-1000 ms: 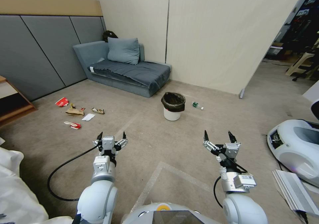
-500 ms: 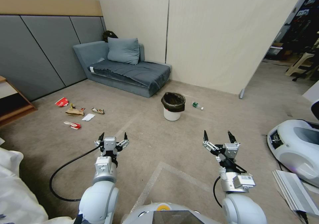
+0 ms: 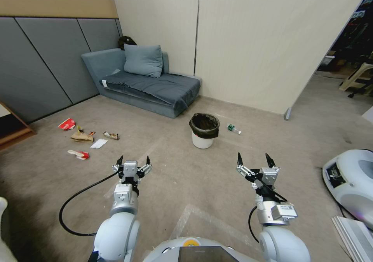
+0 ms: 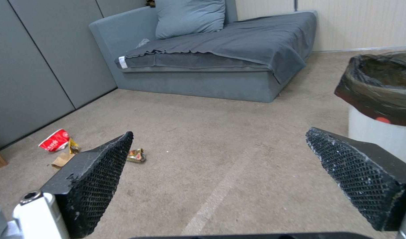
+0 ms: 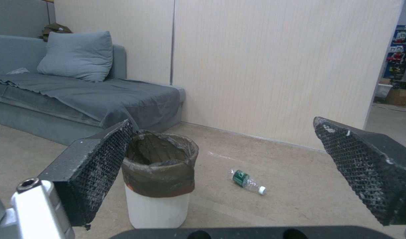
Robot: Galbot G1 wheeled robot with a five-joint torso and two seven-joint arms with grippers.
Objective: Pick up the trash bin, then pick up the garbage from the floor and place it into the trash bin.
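Observation:
The trash bin (image 3: pixel 202 141), a small white bucket with a black bag liner, stands on the carpet ahead, in front of the sofa's end. It appears in the left wrist view (image 4: pixel 374 131) and the right wrist view (image 5: pixel 158 202). The garbage lies far left on the floor: a red cup (image 3: pixel 67 124) (image 4: pixel 55 144), brown paper (image 3: pixel 81 137), a white napkin (image 3: pixel 99 143), a wrapper (image 3: pixel 111 135) (image 4: pixel 136 155) and a red-and-white piece (image 3: pixel 79 154). My left gripper (image 3: pixel 134 160) (image 4: pixel 219 132) and right gripper (image 3: pixel 253 158) (image 5: pixel 223 121) hang open and empty, well short of the bin.
A grey sofa (image 3: pixel 147 85) stands against the back wall. A clear bottle with a green label (image 3: pixel 234 129) (image 5: pixel 247 181) lies right of the bin. A black cable (image 3: pixel 74 200) loops from my left gripper back to the arm. A white machine (image 3: pixel 351 180) sits at right, a wooden shelf (image 3: pixel 11 132) at far left.
The whole head view has shifted: the bin sits slightly lower, the litter has slid left, the white machine right. The camera has moved. Both arms keep their pose, grippers open.

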